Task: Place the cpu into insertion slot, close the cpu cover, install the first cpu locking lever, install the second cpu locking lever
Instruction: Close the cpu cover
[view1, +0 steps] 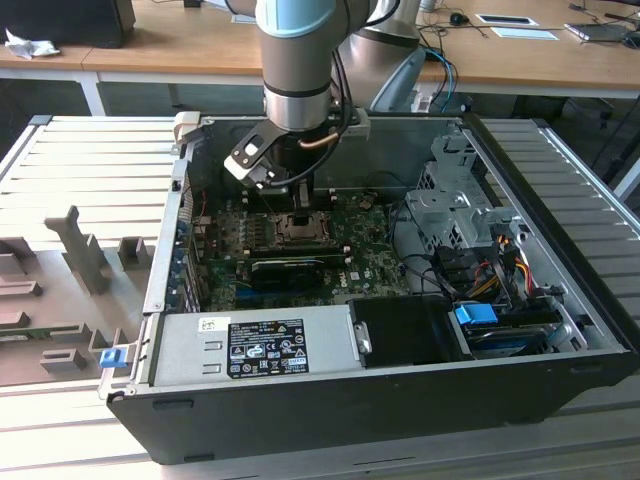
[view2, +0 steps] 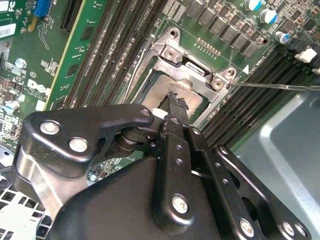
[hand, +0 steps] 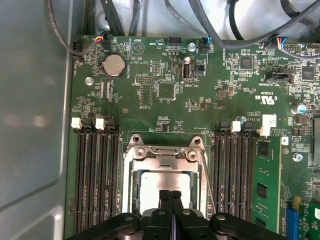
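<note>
cpu (hand: 152, 181) partly behind closed gripper (hand: 170, 195)

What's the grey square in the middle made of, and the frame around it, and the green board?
The cpu looks metal-topped: dull silver-grey with a soft sheen. The cpu cover seems thin stamped metal, darker, glinting along bent edges. The green board is probably a stiff laminate with glossy green coating; fine lines and tiny parts cover it.

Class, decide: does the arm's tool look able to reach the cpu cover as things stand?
Probably yes: the tool hangs right above the cpu cover, and nothing lies between them.
</note>
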